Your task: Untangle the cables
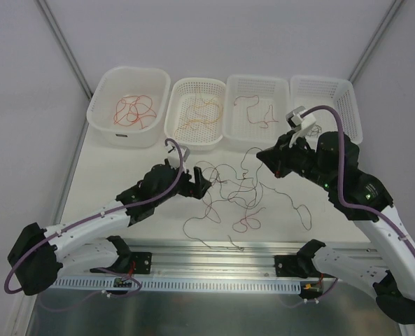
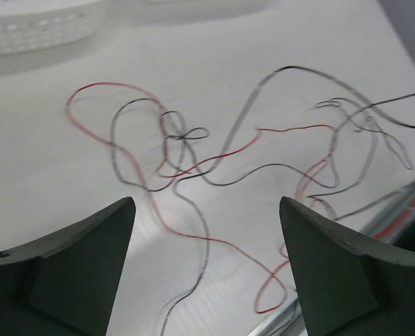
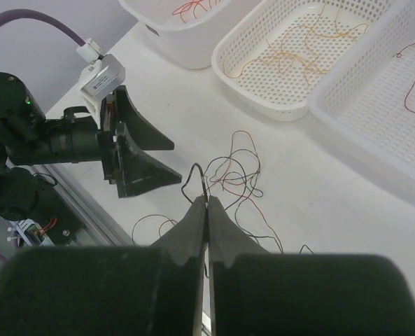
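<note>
A loose tangle of thin black and red cables (image 1: 235, 192) lies on the white table between my two grippers. My left gripper (image 1: 203, 183) hovers at the tangle's left side, open and holding nothing. In its wrist view the gripper (image 2: 207, 204) stands over strands of the cables (image 2: 193, 150) lying flat on the table. My right gripper (image 1: 264, 159) is at the tangle's upper right. In the right wrist view this gripper (image 3: 207, 201) is shut on a black cable (image 3: 193, 175), which loops out above its tips. The rest of the cables (image 3: 238, 171) spread beyond it.
Four white containers line the back: a tub (image 1: 134, 70) with red wires, a basket (image 1: 197, 143) with orange wires, a basket (image 1: 257, 78) with a red wire, and a basket (image 1: 333, 84) partly behind my right arm. A metal rail (image 1: 221, 252) runs along the near edge.
</note>
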Action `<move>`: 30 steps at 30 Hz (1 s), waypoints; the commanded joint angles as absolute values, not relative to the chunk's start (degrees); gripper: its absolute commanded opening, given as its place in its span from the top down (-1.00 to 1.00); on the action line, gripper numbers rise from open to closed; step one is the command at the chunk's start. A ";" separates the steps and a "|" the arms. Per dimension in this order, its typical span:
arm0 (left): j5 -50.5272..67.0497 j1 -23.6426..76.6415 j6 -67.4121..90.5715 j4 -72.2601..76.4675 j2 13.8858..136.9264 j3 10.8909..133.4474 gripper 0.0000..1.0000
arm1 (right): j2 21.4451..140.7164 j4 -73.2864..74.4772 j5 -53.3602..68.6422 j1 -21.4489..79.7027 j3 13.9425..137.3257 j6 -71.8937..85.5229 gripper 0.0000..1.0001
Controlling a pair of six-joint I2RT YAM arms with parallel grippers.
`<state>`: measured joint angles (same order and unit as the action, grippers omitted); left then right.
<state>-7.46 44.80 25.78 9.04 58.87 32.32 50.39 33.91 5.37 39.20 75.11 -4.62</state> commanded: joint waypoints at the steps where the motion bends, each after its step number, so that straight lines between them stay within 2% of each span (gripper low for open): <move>1: -1.41 48.86 18.20 18.62 57.92 35.94 -0.73 | 50.62 31.65 8.08 39.02 74.80 -2.90 0.99; 4: 1.30 51.76 15.74 24.41 60.55 37.35 -0.85 | 50.45 30.24 9.23 39.11 74.18 -1.59 0.99; 8: 4.91 54.40 12.40 28.56 65.90 40.42 -0.89 | 50.54 29.80 10.11 39.02 74.09 -0.88 0.99; 13: 6.59 56.16 9.58 32.25 69.78 42.97 -0.87 | 50.36 29.18 11.16 39.11 73.92 -0.26 0.99; 17: 7.12 56.95 8.53 33.13 73.90 45.08 -0.74 | 50.27 29.00 11.78 39.11 73.92 -0.26 0.99; 20: 6.68 57.13 7.74 33.13 75.76 45.97 -0.51 | 49.84 29.18 11.78 39.11 74.00 -0.26 0.99; 21: 6.68 57.22 7.73 33.13 76.11 46.14 -0.29 | 49.66 29.44 11.52 39.20 74.00 -0.26 0.99; 23: 6.85 57.22 7.91 33.13 76.46 46.23 -0.01 | 49.57 29.88 10.99 39.11 73.92 -0.35 0.99; 24: 6.94 57.22 7.91 33.05 76.46 46.14 0.38 | 49.48 30.75 10.20 39.11 74.09 -0.96 0.99; 25: 6.68 57.22 8.00 32.87 75.86 45.79 0.63 | 49.31 31.37 9.33 39.11 74.09 -1.58 0.99; 27: 5.72 57.22 8.09 31.83 74.89 45.01 1.00 | 48.87 33.12 6.43 39.11 74.09 -3.33 0.99; 30: 4.14 57.22 7.91 29.45 71.99 43.86 1.00 | 48.60 35.84 1.70 39.11 74.09 -5.53 0.99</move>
<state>5.45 56.69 8.84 28.84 75.92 43.90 49.74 33.67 7.35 39.20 73.58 -2.61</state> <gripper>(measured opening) 0.010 0.018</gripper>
